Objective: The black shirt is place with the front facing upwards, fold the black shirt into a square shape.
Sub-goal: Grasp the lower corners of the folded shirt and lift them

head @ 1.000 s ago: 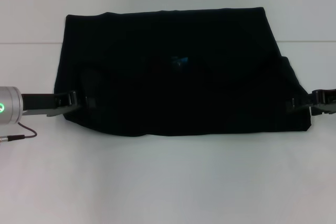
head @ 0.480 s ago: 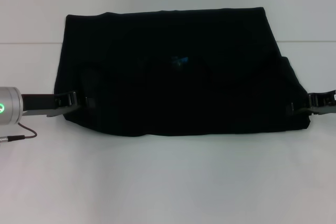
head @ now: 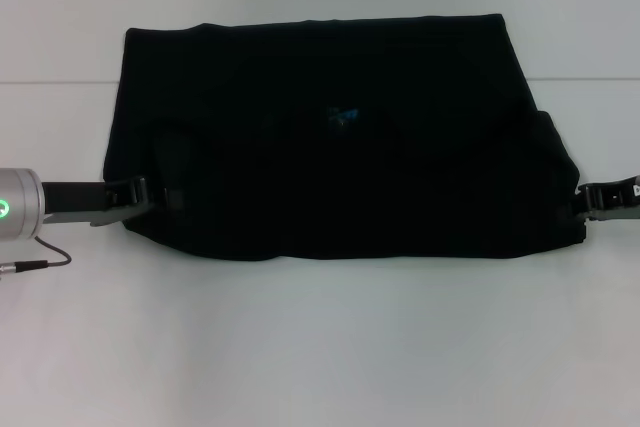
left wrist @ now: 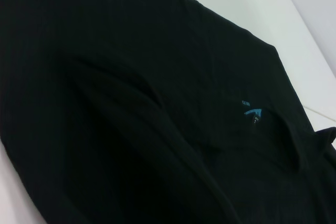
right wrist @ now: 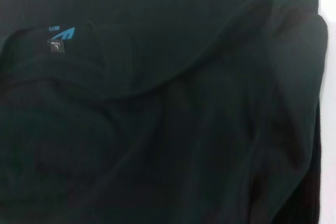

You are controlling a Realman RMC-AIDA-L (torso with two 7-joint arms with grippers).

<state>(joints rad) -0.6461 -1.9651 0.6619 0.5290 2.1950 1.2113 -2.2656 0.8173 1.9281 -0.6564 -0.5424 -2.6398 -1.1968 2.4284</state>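
Nearest you, the white worktop (head: 320, 347) lies bare in front of the large black short-sleeved cloth shirt (head: 330, 137), which is spread wide across the middle of it, already doubled so its long axis runs side to side; the near hem is towards you and the straight far edge is away. At mid-depth, each arm sits at one short end. The left pincer (head: 150, 194) touches the shirt's left edge near the near corner, and you cannot tell whether its jaws are apart or clamped on cloth. The right pincer (head: 590, 199) is at the right edge, mostly out of view, its state also not readable. Farther in, the small blue neck label (head: 343, 116) marks the centre, roughly equidistant from both arms, and the coming move probably pulls the shirt towards you.
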